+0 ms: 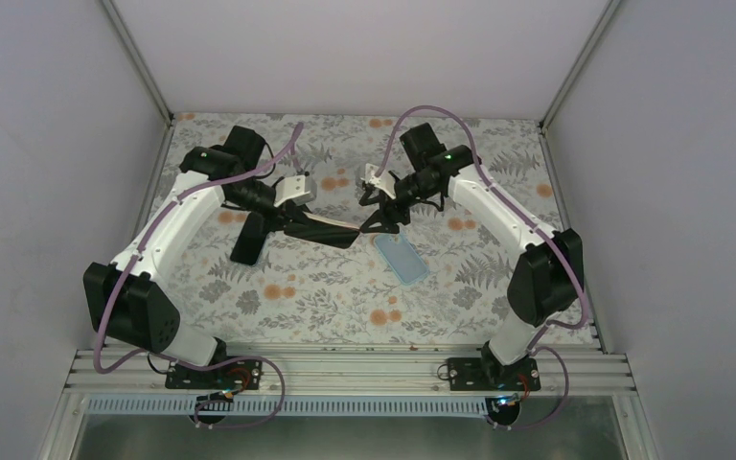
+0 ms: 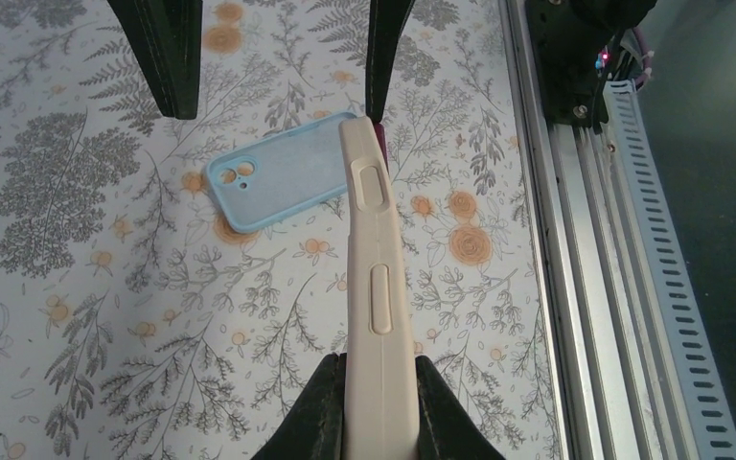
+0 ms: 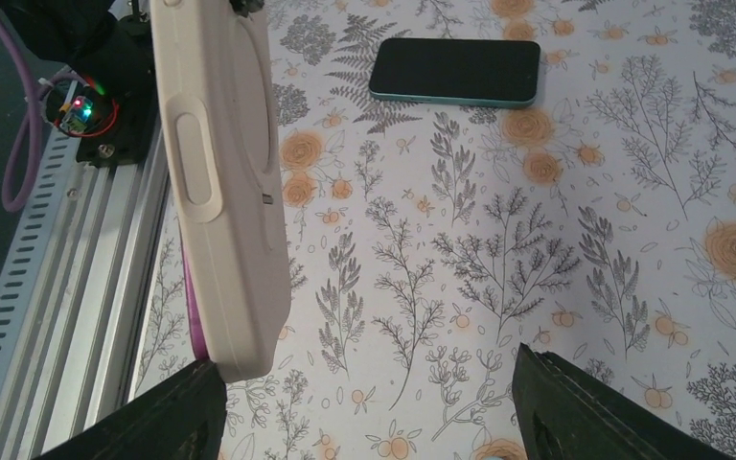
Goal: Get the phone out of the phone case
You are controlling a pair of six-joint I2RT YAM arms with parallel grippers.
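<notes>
My left gripper [image 2: 379, 369] is shut on a beige phone case [image 2: 376, 249] and holds it edge-up above the table. A purple phone edge [image 3: 190, 297] shows along the case's side. The case [image 1: 333, 230] spans between both grippers in the top view. My right gripper [image 3: 364, 383] is open. The case's far end [image 3: 220, 172] lies right against its left finger [image 3: 177, 407], and the other finger [image 3: 575, 407] stands well apart. In the left wrist view the right gripper's fingers [image 2: 168, 57] hang at the top of the frame.
An empty light-blue case [image 1: 402, 259] lies flat on the floral table, also in the left wrist view [image 2: 278, 177]. A dark phone with a teal rim [image 3: 455, 70] lies flat to the left [image 1: 249, 240]. The metal rail [image 2: 585, 240] runs along the near table edge.
</notes>
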